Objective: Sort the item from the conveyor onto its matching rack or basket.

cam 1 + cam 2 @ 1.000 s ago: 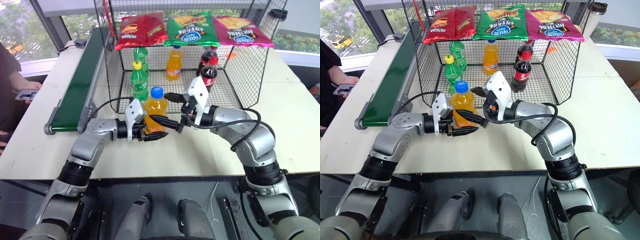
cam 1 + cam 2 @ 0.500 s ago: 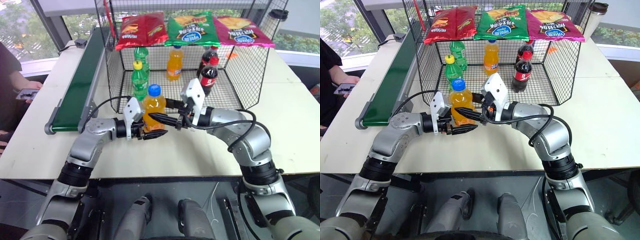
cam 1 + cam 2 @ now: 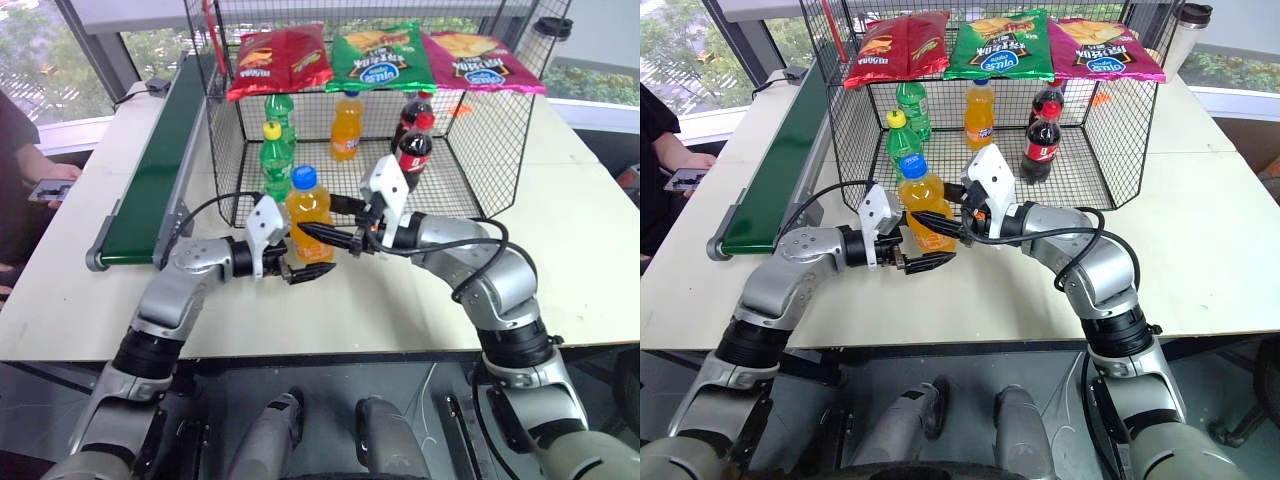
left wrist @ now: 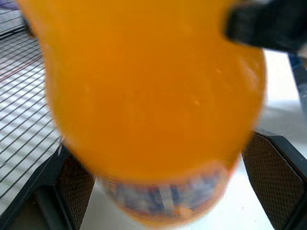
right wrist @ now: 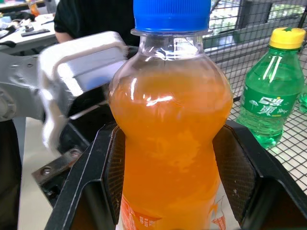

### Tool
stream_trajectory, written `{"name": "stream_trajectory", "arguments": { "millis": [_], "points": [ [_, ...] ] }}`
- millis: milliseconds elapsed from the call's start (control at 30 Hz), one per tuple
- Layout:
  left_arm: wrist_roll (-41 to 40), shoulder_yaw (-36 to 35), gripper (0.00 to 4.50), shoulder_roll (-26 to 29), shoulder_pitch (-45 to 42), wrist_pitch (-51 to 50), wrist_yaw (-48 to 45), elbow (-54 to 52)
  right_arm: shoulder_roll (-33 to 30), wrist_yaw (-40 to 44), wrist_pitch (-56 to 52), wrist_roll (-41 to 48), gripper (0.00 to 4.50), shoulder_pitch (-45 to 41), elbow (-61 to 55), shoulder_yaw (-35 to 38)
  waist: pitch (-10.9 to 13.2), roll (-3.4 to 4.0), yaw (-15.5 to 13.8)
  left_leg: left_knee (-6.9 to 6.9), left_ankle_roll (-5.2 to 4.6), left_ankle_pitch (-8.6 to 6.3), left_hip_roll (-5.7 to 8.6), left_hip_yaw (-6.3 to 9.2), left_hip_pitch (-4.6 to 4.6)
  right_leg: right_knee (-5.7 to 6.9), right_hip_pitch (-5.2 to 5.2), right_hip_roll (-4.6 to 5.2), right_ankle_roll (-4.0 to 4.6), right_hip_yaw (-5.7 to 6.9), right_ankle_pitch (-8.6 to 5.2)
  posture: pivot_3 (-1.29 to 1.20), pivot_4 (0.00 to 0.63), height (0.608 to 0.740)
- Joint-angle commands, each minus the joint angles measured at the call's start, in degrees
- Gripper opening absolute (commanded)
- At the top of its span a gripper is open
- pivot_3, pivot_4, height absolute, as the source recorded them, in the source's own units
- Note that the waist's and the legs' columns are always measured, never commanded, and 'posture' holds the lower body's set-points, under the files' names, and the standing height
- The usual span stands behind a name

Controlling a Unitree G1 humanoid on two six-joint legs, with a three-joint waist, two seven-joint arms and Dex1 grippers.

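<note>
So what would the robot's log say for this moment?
phase: handover | orange soda bottle: held by right gripper | left gripper: open | cage: not reached

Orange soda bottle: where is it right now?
The orange soda bottle is in front of the wire cage, held in the right gripper; the left gripper stands open around its base.

My arms are silver-grey with black joints; white wrist housings, black fingers (image 5: 230, 167), loose black cables.
</note>
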State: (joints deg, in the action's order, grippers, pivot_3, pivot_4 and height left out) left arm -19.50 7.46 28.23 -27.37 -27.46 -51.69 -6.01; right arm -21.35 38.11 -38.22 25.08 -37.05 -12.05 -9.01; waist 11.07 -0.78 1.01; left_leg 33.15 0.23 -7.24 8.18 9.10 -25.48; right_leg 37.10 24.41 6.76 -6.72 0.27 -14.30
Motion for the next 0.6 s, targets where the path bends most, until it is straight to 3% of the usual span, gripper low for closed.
{"name": "stream_trajectory", "arguments": {
  "millis": [33,300,600],
  "points": [
    [-1.2,-5.0,4.47,2.1,2.7,-0.9,2.4,-4.1,1.5,-5.5,4.7,-4.0,2.19,-4.0,3.2,3.4,0.0,0.00,-0.1,0.00,0.00,0.00,0.00,0.00,0.00,0.00,0.00,-0.01,0.01,0.00,0.00,0.00,0.150,0.738],
    [-1.4,-12.1,4.47,1.7,8.9,-2.7,12.5,-8.5,6.7,-14.8,14.5,-11.8,2.19,-10.6,20.6,5.3,0.0,0.01,-0.1,-0.07,0.02,0.01,0.00,-0.06,0.02,0.00,0.04,-0.07,0.02,-0.06,0.02,0.00,0.150,0.738],
    [0.3,-9.9,4.47,-4.2,11.0,-3.6,21.6,-13.4,10.8,-19.9,28.8,-16.9,2.19,-17.4,41.7,7.2,0.0,0.02,0.0,-0.07,0.06,0.04,0.01,-0.09,0.04,0.02,0.02,-0.18,0.03,-0.08,0.04,0.00,0.150,0.738]
  ]
}}
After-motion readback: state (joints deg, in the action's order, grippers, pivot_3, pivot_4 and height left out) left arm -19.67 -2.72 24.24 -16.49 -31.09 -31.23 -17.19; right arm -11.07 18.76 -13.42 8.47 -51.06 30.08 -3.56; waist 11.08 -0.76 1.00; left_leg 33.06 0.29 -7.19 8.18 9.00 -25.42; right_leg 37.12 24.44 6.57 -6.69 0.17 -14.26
